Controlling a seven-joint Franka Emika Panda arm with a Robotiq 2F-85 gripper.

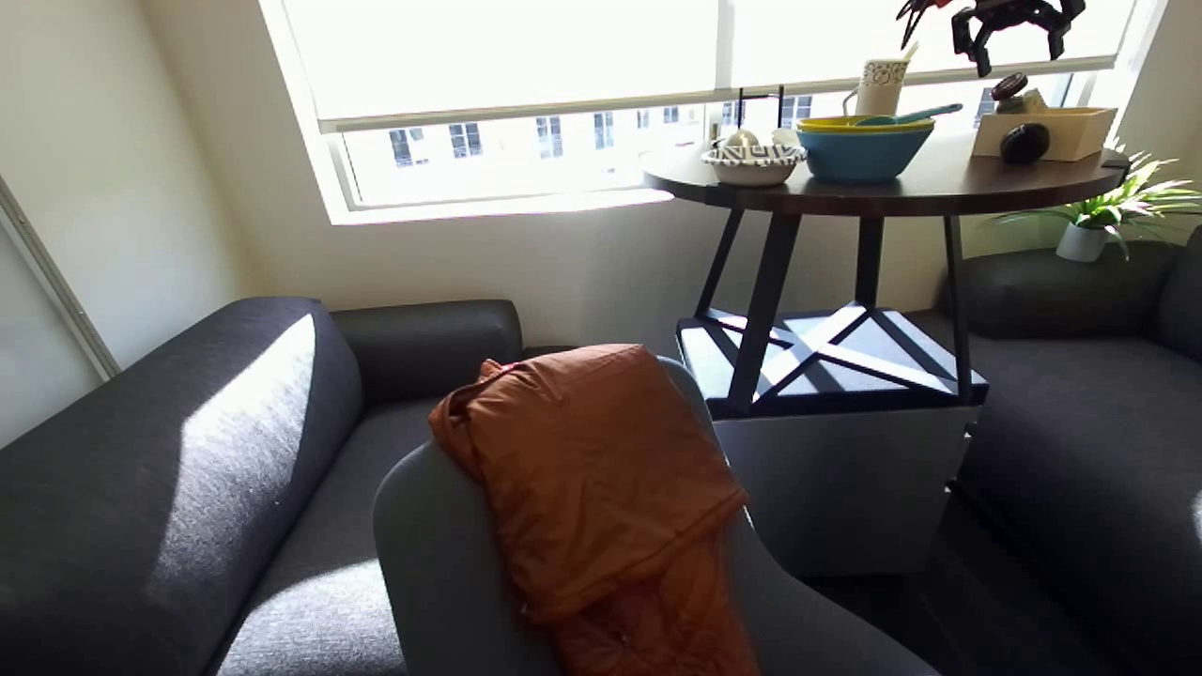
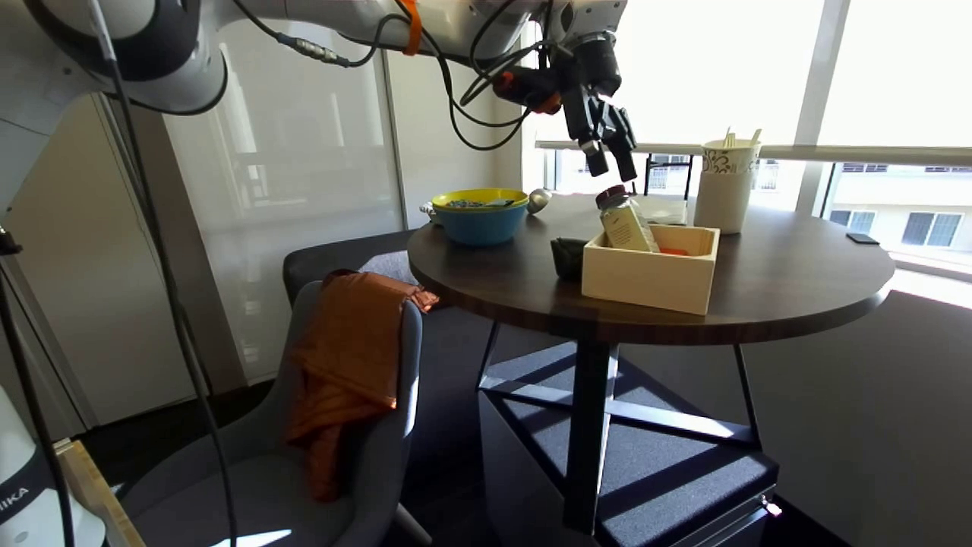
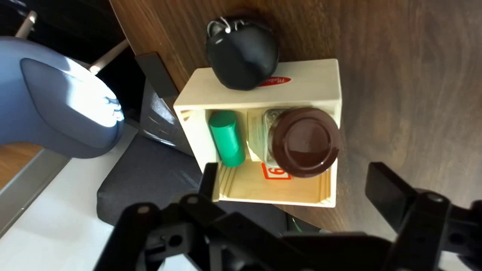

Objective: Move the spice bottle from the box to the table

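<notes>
Hangs over the box (image 2: pixel 645 282) with the fingers (image 3: pixel 391 197) of the gripper (image 2: pixel 612 169) spread wide apart. Inside this box, standing on the table (image 2: pixel 797 262), notice the spice bottle (image 2: pixel 629 228), tilted, with brown cap (image 3: pixel 305 142) upward, beside a green cylinder (image 3: pixel 228 141).

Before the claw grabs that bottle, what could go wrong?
The spice bottle leans in the box, so the claw might grip it crookedly and drop it. The green cylinder beside it might get knocked. The claw's fingers are spread wide, so one could bump the box's side.
</notes>
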